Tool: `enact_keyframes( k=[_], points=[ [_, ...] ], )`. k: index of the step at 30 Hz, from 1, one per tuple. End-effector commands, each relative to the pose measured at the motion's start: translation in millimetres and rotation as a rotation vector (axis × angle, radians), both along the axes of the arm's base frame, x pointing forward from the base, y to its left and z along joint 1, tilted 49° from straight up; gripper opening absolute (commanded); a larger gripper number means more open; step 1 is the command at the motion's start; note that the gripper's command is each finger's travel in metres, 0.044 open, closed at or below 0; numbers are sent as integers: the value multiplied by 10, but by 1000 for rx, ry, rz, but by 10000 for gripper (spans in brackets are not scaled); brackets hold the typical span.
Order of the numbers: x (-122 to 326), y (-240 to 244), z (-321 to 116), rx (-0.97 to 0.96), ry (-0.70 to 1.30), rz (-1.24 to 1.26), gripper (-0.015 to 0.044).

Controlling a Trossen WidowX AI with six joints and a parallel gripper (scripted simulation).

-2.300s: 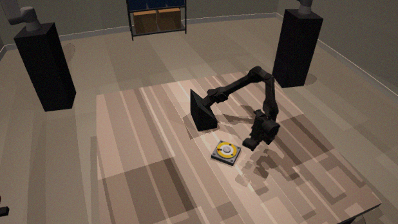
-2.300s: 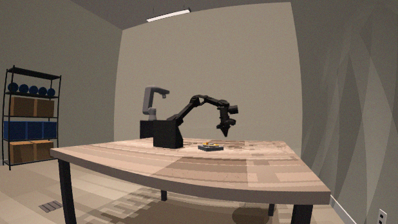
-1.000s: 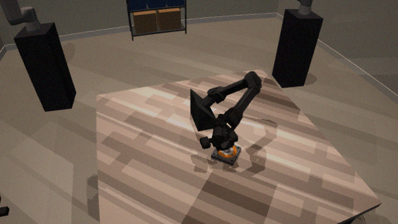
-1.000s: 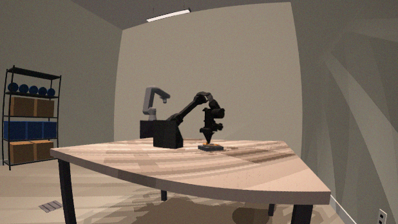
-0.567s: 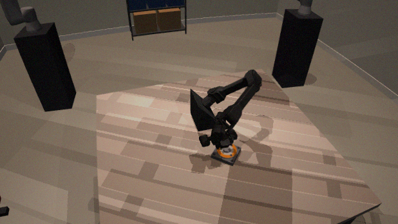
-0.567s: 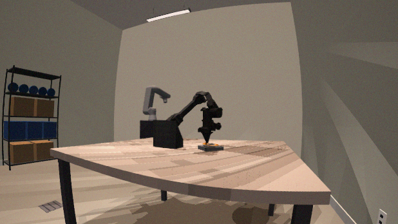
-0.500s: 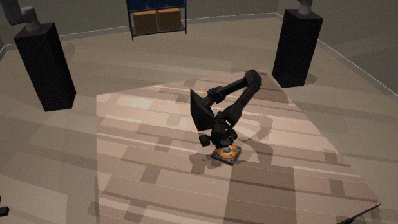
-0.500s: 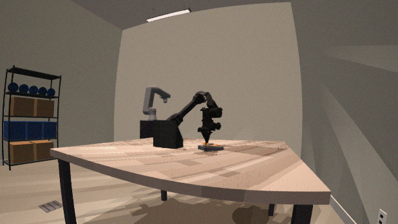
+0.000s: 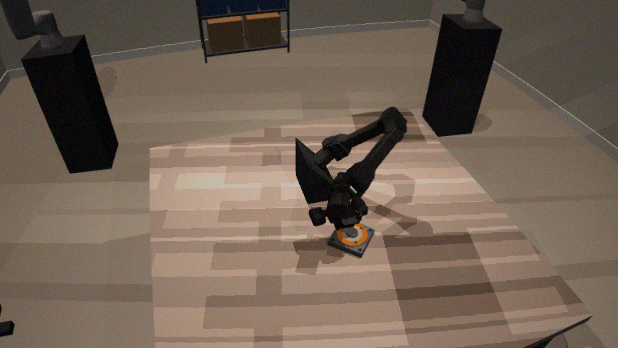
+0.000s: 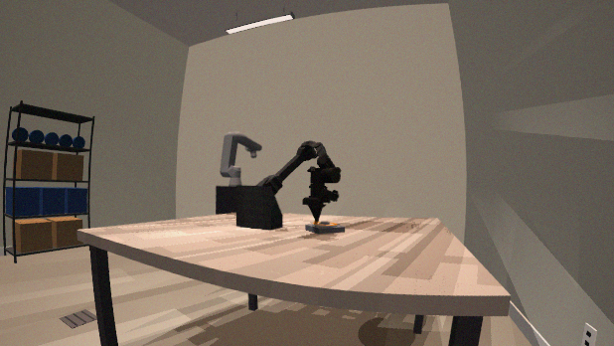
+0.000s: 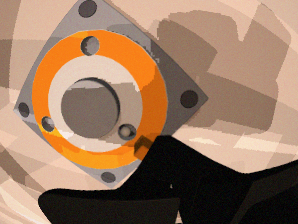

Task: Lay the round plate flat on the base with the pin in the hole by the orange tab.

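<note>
Black parallel-jaw gripper [image 10: 315,217] points straight down over the near-left rim of the round orange-and-white plate [image 11: 100,99], jaws clenched with nothing between them. Plate sits on the square grey base [image 11: 174,79] around the grey centre post [image 11: 89,111], roughly mid-table, just in front of the arm's black pedestal [image 9: 309,175]. In the wrist view the closed fingertips meet the plate's lower-right edge at a small orange tab [image 11: 141,144]; contact looks likely but I can't confirm it, since the black finger body covers that edge. Three small holes show in the plate's ring, one of them [image 11: 127,131] right next to the tab. Pin isn't distinguishable from here. Base corners carry dark screw holes, all uncovered. Nothing else stands on the wooden table [image 9: 250,300] near the base: open board on the left, front and right sides, pedestal and folded arm links crowd the back. Base is well in from every table edge. Off the table: two tall black columns [image 9: 70,100] at the rear corners, a metal shelf [image 10: 45,179] with cardboard boxes and blue bins by the wall, and a grey second arm [image 10: 233,154] behind the pedestal.
</note>
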State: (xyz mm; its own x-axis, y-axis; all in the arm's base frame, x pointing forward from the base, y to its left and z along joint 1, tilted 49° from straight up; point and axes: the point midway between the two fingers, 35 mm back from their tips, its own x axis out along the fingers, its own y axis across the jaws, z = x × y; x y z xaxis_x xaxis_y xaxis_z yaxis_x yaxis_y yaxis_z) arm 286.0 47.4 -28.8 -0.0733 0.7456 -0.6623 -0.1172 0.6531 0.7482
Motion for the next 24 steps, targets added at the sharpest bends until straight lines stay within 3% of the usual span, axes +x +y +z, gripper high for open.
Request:
enact_keyframes(
  k=[1,14,24],
  points=[
    [-42,18,2,1,2,6,0],
    [-7,-345,316,-1,2,6,0],
    [2,-302,270,1,0,-5,0]
  ],
)
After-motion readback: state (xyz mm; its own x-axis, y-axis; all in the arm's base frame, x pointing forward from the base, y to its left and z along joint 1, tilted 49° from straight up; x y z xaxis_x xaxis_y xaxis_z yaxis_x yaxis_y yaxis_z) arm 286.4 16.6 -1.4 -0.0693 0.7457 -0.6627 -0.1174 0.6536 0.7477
